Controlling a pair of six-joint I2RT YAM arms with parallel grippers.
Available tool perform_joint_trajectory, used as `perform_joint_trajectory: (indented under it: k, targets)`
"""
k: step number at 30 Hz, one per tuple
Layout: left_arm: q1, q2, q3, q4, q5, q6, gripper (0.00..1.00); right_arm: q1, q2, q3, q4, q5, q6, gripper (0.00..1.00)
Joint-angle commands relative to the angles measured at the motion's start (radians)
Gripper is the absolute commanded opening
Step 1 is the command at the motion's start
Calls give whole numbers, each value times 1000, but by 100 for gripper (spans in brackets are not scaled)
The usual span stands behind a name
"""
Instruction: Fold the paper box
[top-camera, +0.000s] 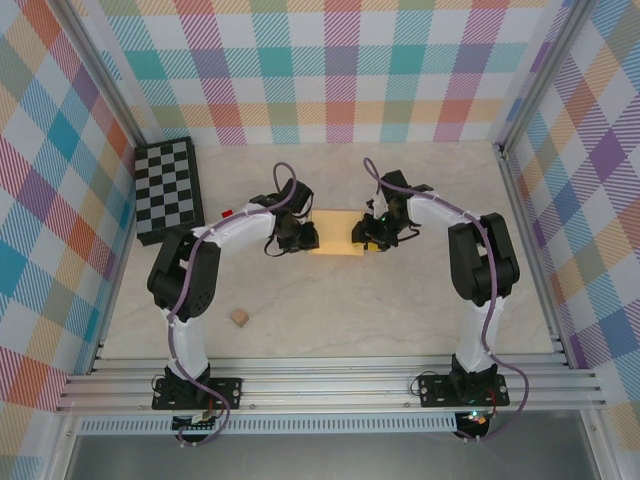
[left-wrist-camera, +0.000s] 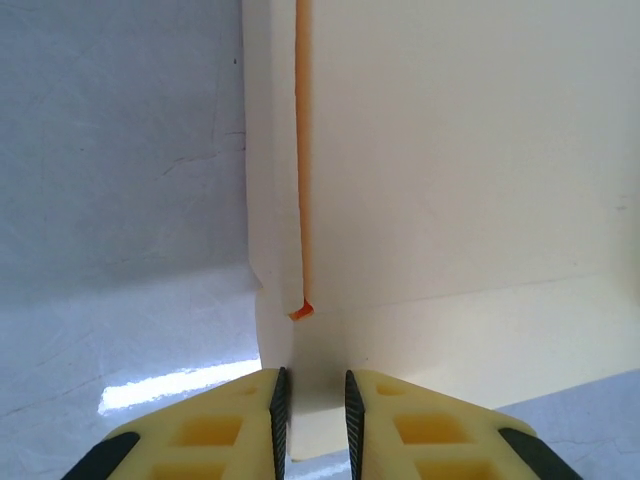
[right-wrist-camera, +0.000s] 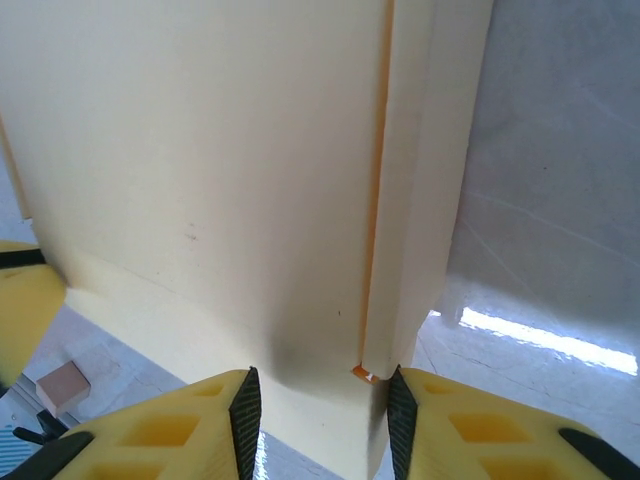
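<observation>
The paper box (top-camera: 335, 234) lies near the middle of the table (top-camera: 400, 320), a pale yellow-orange card between the two arms. The left gripper (top-camera: 301, 238) meets its left edge and the right gripper (top-camera: 361, 233) its right edge.

In the left wrist view, the left gripper (left-wrist-camera: 315, 415) stands at a narrow gap, its dark pads (left-wrist-camera: 278, 410) apart at the edge of the card (left-wrist-camera: 450, 150). An orange edge shows along a fold line just above the pads.

In the right wrist view, the right gripper (right-wrist-camera: 320, 425) stands somewhat wider, and its pads (right-wrist-camera: 245, 415) are still apart at a folded part of the box (right-wrist-camera: 200, 180).

A small tan cube (top-camera: 240, 317) sits well apart on the near left of the table. A chessboard (top-camera: 168, 190) lies at the far left, with a small red block (top-camera: 227, 213) just beside it.
</observation>
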Motion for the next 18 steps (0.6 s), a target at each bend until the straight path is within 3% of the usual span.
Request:
perform_joint_trajectory:
  k: [1, 8, 18]
  targets:
    - [-26, -63, -12, 52, 64, -12, 25, 13, -49, -22, 8, -57, -18, 40]
    - [-28, -38, -49, 76, 22, 126, 27, 13, 3, -51, 30, -11, -89, 34]
    - [-25, 14, -52, 66, -3, 120, 27, 11, 14, -5, -24, 35, -104, 32]
